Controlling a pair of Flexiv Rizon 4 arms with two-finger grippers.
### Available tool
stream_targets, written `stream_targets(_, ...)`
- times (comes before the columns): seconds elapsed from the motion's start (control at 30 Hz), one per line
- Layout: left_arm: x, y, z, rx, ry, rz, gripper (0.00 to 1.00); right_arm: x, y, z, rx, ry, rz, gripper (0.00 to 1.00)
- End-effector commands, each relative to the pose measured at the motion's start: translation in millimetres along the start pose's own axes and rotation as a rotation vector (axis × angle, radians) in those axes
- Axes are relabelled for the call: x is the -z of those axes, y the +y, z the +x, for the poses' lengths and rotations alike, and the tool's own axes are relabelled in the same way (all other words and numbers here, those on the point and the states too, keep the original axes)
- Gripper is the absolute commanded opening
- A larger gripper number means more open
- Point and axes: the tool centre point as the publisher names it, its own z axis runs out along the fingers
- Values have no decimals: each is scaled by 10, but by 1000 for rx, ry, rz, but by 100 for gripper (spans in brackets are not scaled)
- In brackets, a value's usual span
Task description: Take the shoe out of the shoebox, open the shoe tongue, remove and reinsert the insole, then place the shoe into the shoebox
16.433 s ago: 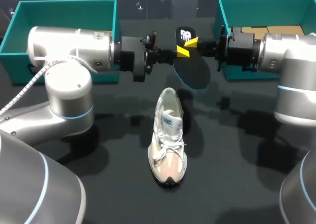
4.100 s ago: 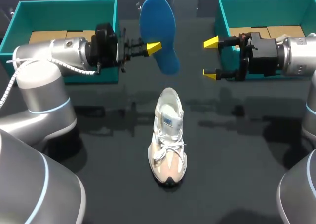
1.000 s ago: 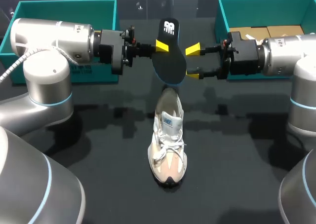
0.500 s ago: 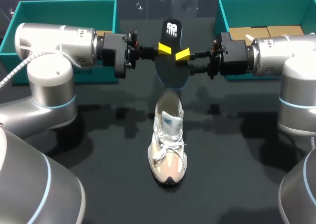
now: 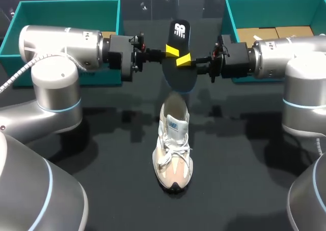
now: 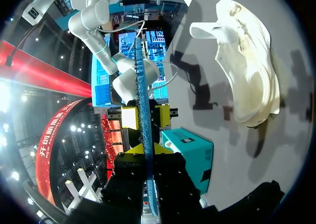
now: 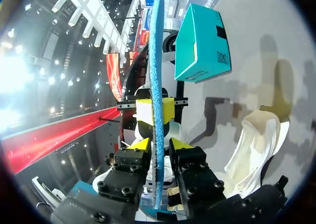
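A black-topped, blue-bottomed insole (image 5: 178, 68) hangs upright over the heel of the white and beige shoe (image 5: 173, 144), which lies on the black table with its toe toward me. My left gripper (image 5: 171, 51) is shut on the insole's left edge; in its wrist view the insole (image 6: 143, 100) runs edge-on between its tips (image 6: 147, 148). My right gripper (image 5: 184, 59) comes in from the opposite side. Its fingers straddle the insole (image 7: 157, 61), and a narrow gap still shows at one finger (image 7: 180, 145). The shoe (image 7: 256, 140) lies below and beside it.
Two teal shoebox halves stand at the back, one at the left (image 5: 69, 9) behind my left arm and one at the right (image 5: 275, 7) behind my right arm, with brown cardboard inside.
My right gripper has moved left onto the insole and narrowed its fingers around it. My left gripper has kept its hold and shifted slightly right.
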Motion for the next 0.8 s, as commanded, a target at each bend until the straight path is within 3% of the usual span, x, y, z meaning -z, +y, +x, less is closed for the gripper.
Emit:
stream_targets(0.03, -24, 13, 25, 0, 2, 0, 0, -16, 4, 0, 1, -1, 3, 15)
stream_targets(0.1, -22, 15, 32, 1, 2, -2, 0, -21, 5, 6, 4, -1, 6, 0)
stream_targets(0.37, 5, 7, 49, 11, 8, -4, 0, -45, 14, 10, 19, 0, 14, 0)
stream_targets(0.4, 17, -1, 46, 20, 10, -3, 11, -42, 11, 7, 22, 2, 13, 0)
stream_targets(0.43, 39, -18, 40, 32, 17, 4, 44, -34, 8, 3, 28, 4, 12, 0)
stream_targets(0.47, 71, -41, 31, 45, 27, 9, 97, -21, 7, -3, 33, 6, 9, 0)
stream_targets(0.8, 651, -278, 77, 284, 139, 15, 100, 142, 37, -64, 169, 11, 1, 0)
